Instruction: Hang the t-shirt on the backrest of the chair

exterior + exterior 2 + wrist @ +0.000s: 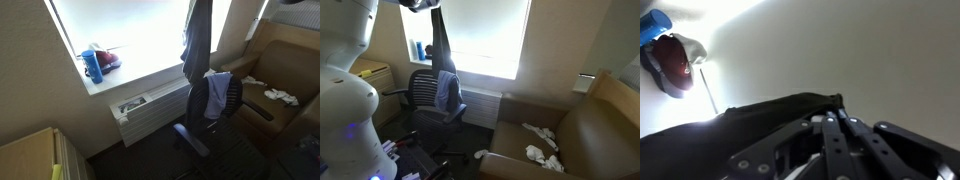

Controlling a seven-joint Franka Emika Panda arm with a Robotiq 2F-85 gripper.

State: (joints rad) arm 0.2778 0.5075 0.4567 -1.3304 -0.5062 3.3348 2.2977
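Observation:
A dark t-shirt (197,40) hangs straight down from the top edge of both exterior views (442,45). It hangs over a black office chair (228,112) by the window. A blue garment (215,96) is draped over the chair's backrest (447,92). My gripper (832,103) is shut on the top edge of the dark t-shirt (730,125) and holds it high above the chair. In an exterior view the gripper (420,4) shows only at the top edge.
A window sill holds a blue bottle (93,66) and a red object (109,60). A heater (150,104) sits under the window. A brown armchair (590,130) with white cloths (542,152) stands beside the chair. The robot's white body (345,85) fills one side.

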